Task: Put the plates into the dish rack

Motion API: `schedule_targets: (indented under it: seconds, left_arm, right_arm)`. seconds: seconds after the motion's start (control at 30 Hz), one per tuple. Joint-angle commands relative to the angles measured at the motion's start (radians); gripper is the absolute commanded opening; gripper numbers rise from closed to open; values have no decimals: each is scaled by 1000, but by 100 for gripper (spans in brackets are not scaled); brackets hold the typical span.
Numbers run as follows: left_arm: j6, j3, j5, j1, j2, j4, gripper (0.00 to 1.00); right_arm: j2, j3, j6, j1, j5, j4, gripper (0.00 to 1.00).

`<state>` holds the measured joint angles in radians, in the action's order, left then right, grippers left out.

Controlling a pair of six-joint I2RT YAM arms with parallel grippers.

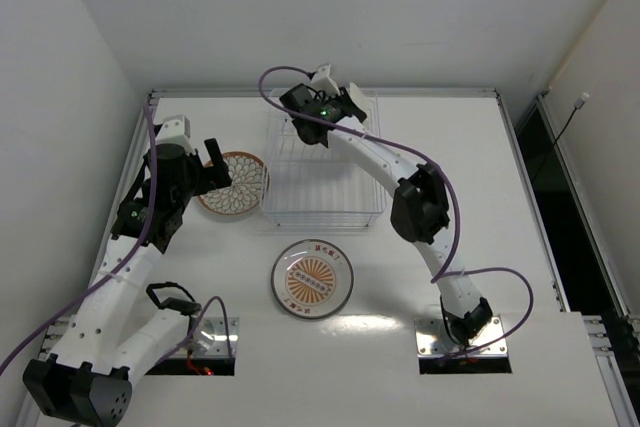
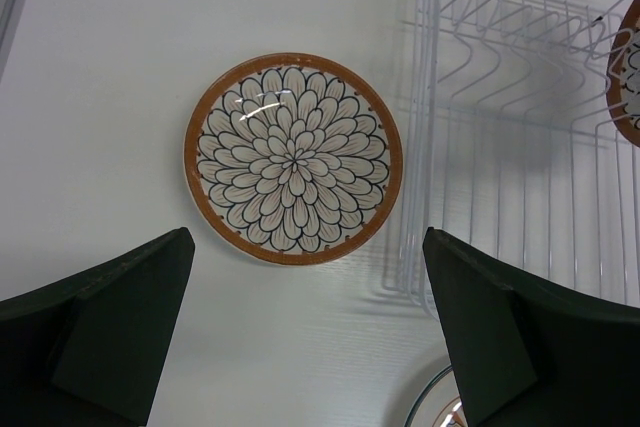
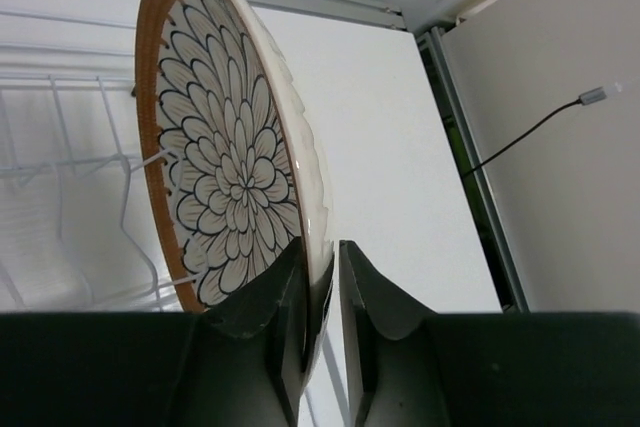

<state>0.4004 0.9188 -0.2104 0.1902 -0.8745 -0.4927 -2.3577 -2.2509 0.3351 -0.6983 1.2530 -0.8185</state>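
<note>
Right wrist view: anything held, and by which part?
Petal plate, standing on edge, its lower rim between the right fingers. Whether they actually clamp it cannot be told.

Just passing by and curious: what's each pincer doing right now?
Left pincer: open, holding nothing.
Right pincer: closed on the rim of the upright petal plate.

I see a white desk (image 1: 480,247) with a metal rail (image 1: 320,93) along its far edge. The wire dish rack (image 1: 320,219) stands on it, far of the middle. A petal-pattern plate (image 1: 240,193) lies flat, face up, just beside the rack's left side. A sunburst plate (image 1: 312,278) lies flat near of the rack, apart from it.
</note>
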Motion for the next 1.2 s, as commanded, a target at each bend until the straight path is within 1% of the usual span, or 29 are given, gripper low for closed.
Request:
schedule_targets:
  seconds: [0.0, 0.03, 0.07, 0.17, 0.23, 0.3, 0.47, 0.6, 0.67, 0.73, 0.8, 0.83, 0.87, 0.9, 0.97, 1.03, 1.1, 1.17]
  left_arm:
    - [0, 14, -9, 2, 19, 3, 100]
    - [0, 14, -9, 2, 19, 3, 100]
    - [0, 14, -9, 2, 19, 3, 100]
    - [0, 14, -9, 2, 19, 3, 100]
    - [0, 14, -9, 2, 19, 3, 100]
    - [0, 14, -9, 2, 19, 3, 100]
    - [0, 14, -9, 2, 19, 3, 100]
    - [0, 14, -9, 2, 19, 3, 100]
    - [0, 14, -9, 2, 19, 3, 100]
    - [0, 14, -9, 2, 19, 3, 100]
    - [0, 14, 0, 2, 19, 3, 100]
    - [0, 14, 0, 2, 19, 3, 100]
    - [0, 14, 0, 2, 19, 3, 100]
    - [0, 14, 0, 2, 19, 3, 100]
    - [0, 14, 0, 2, 9, 3, 100]
    - [0, 14, 0, 2, 9, 3, 100]
    - [0, 14, 0, 2, 9, 3, 100]
    - [0, 14, 0, 2, 0, 3, 100]
  right_arm:
    - [-14, 19, 61, -9, -12, -62, 19]
    - [-14, 30, 61, -9, -12, -62, 22]
    - [-14, 30, 70, -9, -26, -62, 29]
    - [-14, 53, 96, -9, -35, -62, 42]
    - [-14, 53, 105, -9, -35, -77, 45]
    - [-3, 53, 119, -9, -46, -77, 51]
    - [46, 53, 119, -9, -46, -87, 55]
    - [110, 53, 119, -9, -35, -96, 63]
    - [174, 53, 119, -9, -26, -96, 63]
    - [227, 86, 119, -9, -47, -96, 64]
    - [314, 123, 95, 0, -102, -39, 64]
    - [339, 172, 76, 11, -128, -10, 66]
    - [359, 192, 58, 11, -148, 45, 66]
    - [371, 204, 35, 20, -188, 62, 66]
    - [361, 205, 3, 20, -255, 85, 61]
    - [306, 162, 2, 20, -256, 76, 60]
    - [261, 107, 16, 31, -266, 26, 56]
    - [236, 106, 27, 31, -286, 16, 55]
